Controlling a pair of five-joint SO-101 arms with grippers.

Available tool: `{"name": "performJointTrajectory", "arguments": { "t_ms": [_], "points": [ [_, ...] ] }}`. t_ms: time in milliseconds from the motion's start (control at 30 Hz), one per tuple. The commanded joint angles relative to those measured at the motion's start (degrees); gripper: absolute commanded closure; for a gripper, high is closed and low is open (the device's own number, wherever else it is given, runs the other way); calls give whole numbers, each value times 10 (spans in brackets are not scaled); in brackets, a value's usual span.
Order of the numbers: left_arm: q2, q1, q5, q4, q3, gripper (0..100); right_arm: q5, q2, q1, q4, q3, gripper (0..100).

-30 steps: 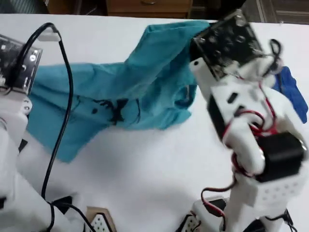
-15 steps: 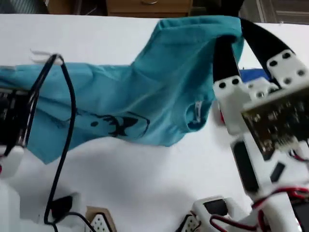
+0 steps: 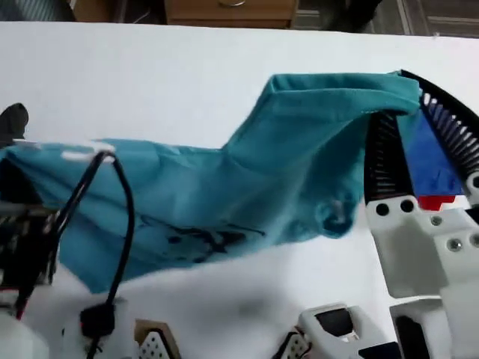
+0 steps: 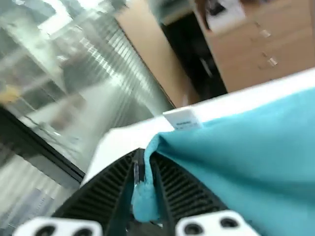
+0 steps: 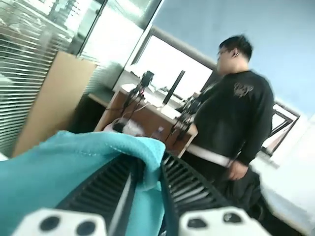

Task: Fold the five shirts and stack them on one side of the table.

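Above the white surface [image 3: 150, 75] | teal shirt [image 3: 247, 187] held stretched between the two arms, dark print facing up | left fingers [image 4: 106, 184] clamped on one shirt edge beside its white label [image 4: 182, 118] | right fingers [image 5: 189, 189] clamped on the opposite edge

The teal shirt [image 3: 299, 172] is a soft, matt knitted cloth with a dark print and a small white cloth tag [image 4: 182, 118], and it lies over a table [image 3: 150, 82] with a plain, matt white top. The left gripper [image 4: 145, 164] and right gripper [image 5: 150, 169] have black ribbed fingers [image 5: 103, 187] of matt plastic set in smooth, faintly glossy white plastic housings [image 5: 68, 216]. A black cable [image 3: 132, 224] looks smooth and rubbery, and the cabinet [image 3: 224, 11] behind is smooth brown wood.
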Motion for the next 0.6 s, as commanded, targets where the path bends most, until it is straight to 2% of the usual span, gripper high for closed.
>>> {"name": "performJointTrajectory", "arguments": {
  "t_ms": [0, 167, 567],
  "points": [
    [-18, 18, 6, -2, 57, 975, 26, -9, 7, -41, -9, 981],
    [-40, 18, 4, -8, 80, 975, 25, -22, 44, -44, -10, 981],
    [-109, 18, 4, -3, 78, 975, 24, -129, 47, 13, -4, 981]
  ]
}}
